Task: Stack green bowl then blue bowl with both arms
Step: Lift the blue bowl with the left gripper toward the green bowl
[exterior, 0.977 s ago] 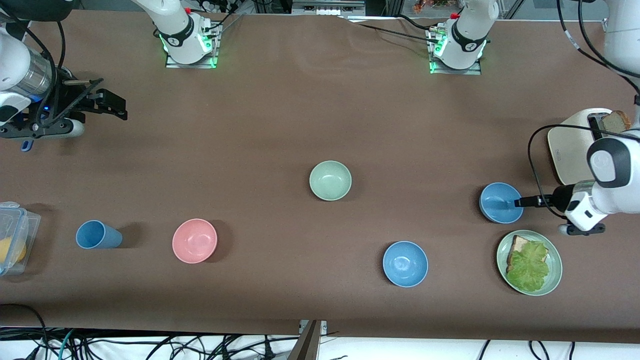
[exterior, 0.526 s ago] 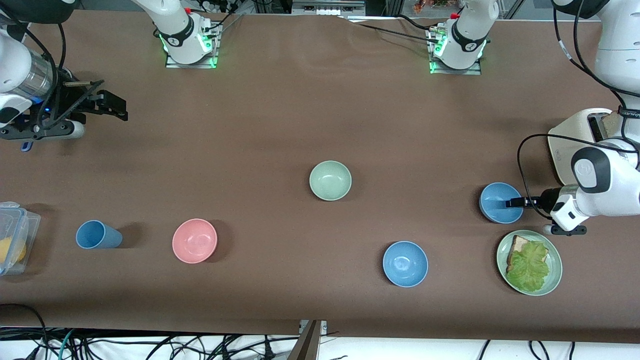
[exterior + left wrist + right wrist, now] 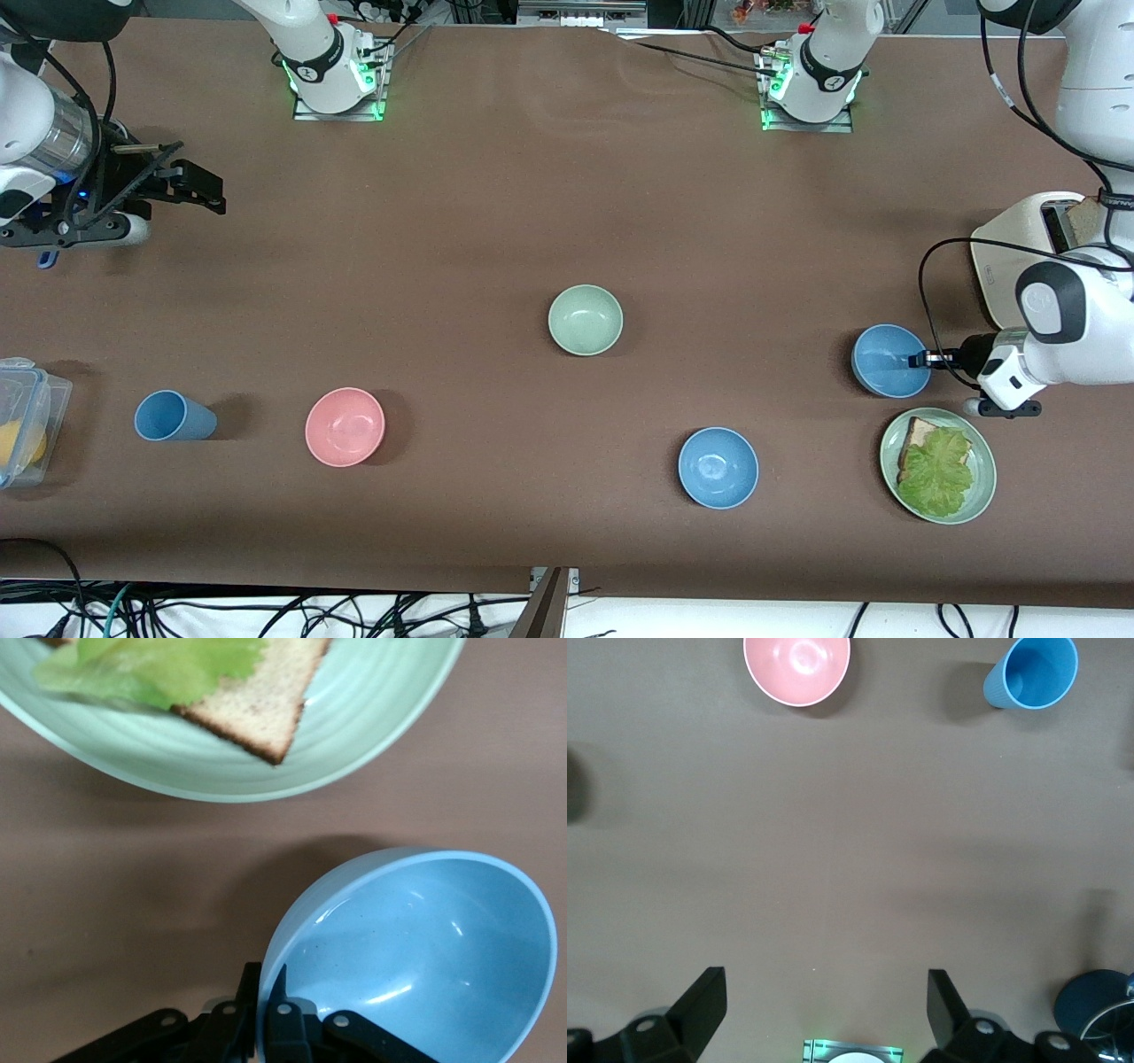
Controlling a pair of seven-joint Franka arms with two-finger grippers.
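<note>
Nothing is stacked yet: the right gripper [image 3: 190,182] waits wide open and empty near the table's edge at the right arm's end, with the blue cup [image 3: 173,416] and pink bowl [image 3: 345,426] untouched toward the front edge. The green bowl [image 3: 585,319] sits alone mid-table, and a second blue bowl [image 3: 718,467] lies nearer the front edge. At the left arm's end, the left gripper [image 3: 921,359] is pinched closed on the rim of the blue bowl [image 3: 889,360], which looks tipped, just beside the green plate [image 3: 982,492]; carrying it into the green bowl remains.
</note>
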